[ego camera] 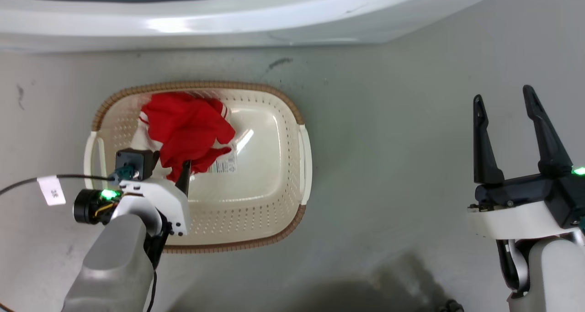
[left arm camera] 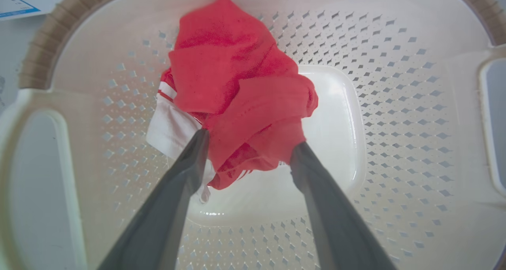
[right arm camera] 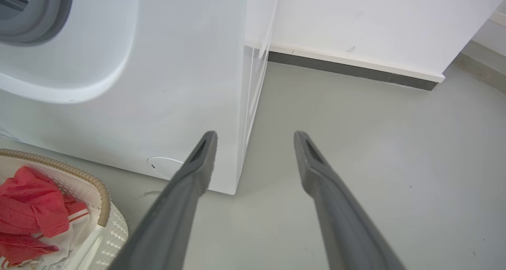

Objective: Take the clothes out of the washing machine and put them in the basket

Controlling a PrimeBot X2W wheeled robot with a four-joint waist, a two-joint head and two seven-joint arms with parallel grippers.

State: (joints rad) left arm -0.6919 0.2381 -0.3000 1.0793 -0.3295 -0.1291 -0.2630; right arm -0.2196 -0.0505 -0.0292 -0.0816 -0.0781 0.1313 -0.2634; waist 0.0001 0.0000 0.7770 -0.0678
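Your left gripper (left arm camera: 249,141) hangs in the basket (ego camera: 256,220), fingers spread apart either side of the clothes (ego camera: 187,129), which lie heaped in its far left part. Your right gripper (ego camera: 502,95) stands spread too, holding nothing, over the floor (ego camera: 388,166). Beyond the basket sits the washing machine (ego camera: 274,24)

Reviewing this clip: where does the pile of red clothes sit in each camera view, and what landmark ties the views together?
Head view: the red clothes lie left of centre, in the left half of the basket.
Left wrist view: upper centre, at the tips of the left gripper.
Right wrist view: bottom left corner.
Shared landmark: the basket's brown woven-look rim.
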